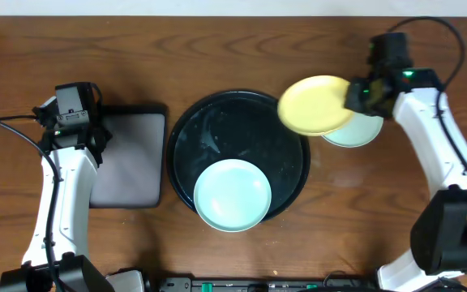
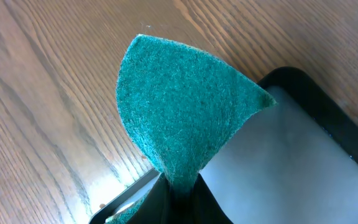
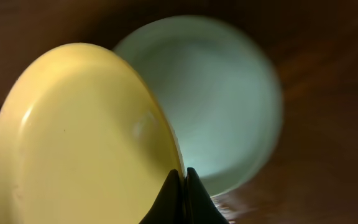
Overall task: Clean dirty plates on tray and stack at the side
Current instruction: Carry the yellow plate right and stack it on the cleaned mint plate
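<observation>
- Your right gripper (image 3: 182, 177) is clenched on the rim of the yellow plate (image 1: 314, 104). The plate hangs tilted in the air, over the edge of the tray (image 1: 186, 122) and partly over the mint plate (image 1: 362, 134).
- That mint plate lies on the wood just beside the tray (it looks like the base of the stack).
- The rim pinch makes sense: it leaves the plate's face free and lets you lower it onto the mint plate. I'd level it before letting go, or it may slide off.
- Your left gripper (image 2: 176, 183) is clamped on the green sponge (image 2: 185, 106). The sponge stands up from the jaws over the wood, by a corner of the small rectangular tray (image 2: 303, 149). It seems parked there, out of the right arm's way and ready for another wipe.
- A second mint plate (image 1: 232, 195) lies flat at the near edge of the tray. From overhead I see no smears on it, though faint ones could be missed. I judge it is next in line.
</observation>
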`<state>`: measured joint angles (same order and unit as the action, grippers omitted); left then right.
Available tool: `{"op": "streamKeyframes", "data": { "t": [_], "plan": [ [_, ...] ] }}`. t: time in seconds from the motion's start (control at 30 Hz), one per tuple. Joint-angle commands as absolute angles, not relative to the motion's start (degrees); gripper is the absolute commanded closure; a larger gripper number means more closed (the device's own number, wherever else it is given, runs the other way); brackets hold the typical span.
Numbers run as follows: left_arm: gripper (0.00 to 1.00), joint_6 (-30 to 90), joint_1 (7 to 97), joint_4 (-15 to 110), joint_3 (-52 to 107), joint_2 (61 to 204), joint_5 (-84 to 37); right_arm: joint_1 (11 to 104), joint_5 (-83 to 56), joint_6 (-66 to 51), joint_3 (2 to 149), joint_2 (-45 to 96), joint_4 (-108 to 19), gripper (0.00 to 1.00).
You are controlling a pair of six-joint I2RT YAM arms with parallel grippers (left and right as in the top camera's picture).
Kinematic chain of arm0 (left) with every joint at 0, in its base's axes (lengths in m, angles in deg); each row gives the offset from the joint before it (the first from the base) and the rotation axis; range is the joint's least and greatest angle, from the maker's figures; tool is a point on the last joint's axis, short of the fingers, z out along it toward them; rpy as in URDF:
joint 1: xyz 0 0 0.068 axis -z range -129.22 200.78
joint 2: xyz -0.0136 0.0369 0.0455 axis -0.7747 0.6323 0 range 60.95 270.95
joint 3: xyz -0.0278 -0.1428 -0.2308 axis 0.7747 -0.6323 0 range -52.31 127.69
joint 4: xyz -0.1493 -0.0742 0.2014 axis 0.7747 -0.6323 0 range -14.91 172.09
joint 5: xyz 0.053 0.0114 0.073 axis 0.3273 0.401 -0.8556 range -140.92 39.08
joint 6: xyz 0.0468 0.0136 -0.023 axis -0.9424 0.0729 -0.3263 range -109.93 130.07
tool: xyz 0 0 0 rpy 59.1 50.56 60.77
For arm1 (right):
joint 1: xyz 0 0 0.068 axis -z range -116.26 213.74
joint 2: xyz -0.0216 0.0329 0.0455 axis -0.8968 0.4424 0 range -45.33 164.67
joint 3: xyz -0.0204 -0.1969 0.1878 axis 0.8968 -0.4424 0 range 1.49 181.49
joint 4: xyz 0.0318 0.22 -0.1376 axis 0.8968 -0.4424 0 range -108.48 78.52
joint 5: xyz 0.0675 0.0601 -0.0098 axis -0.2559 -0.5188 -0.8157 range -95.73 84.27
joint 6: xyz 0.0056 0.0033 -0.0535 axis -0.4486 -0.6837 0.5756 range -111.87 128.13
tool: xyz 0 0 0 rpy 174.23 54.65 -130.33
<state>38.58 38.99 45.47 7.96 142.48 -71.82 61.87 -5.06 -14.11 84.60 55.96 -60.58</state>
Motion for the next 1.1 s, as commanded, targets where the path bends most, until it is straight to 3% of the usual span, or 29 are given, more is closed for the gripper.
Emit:
{"op": "streamKeyframes", "data": {
  "t": [0.0, 0.2, 0.53, 0.6, 0.73, 0.83, 0.9, 1.07],
  "plan": [
    [0.92, 38.88, 39.08, 45.55, 7.63, 141.33, -72.37, 66.51, -2.35, -15.01, 82.94, 54.76, -60.69, 0.99],
    [0.92, 38.88, 39.08, 45.55, 7.63, 141.33, -72.37, 70.99, -2.57, -15.01, 76.80, 54.76, -58.14, 0.99],
    [0.92, 38.84, 39.08, 45.55, 7.63, 141.33, -71.04, 71.03, -2.79, -15.01, 69.70, 54.76, -48.37, 0.98],
    [0.92, 38.86, 39.08, 45.58, 7.63, 141.33, -71.04, 71.03, -2.76, -14.99, 69.70, 54.76, -48.19, 0.90],
    [0.92, 38.86, 39.08, 45.60, 7.63, 141.33, -71.04, 70.83, -2.79, -14.99, 69.61, 54.76, -48.17, 0.59],
    [0.92, 38.84, 39.08, 45.60, 7.63, 141.33, -71.04, 70.53, -2.81, -14.99, 69.56, 54.76, -48.43, 0.43],
    [0.92, 38.86, 39.08, 45.60, 7.63, 141.33, -71.04, 70.09, -3.33, -14.99, 69.48, 54.76, -48.78, 0.37],
    [0.92, 38.86, 39.08, 45.60, 7.63, 141.33, -71.04, 67.80, -4.14, -14.99, 68.80, 54.78, -50.46, 0.36]
  ]
}}
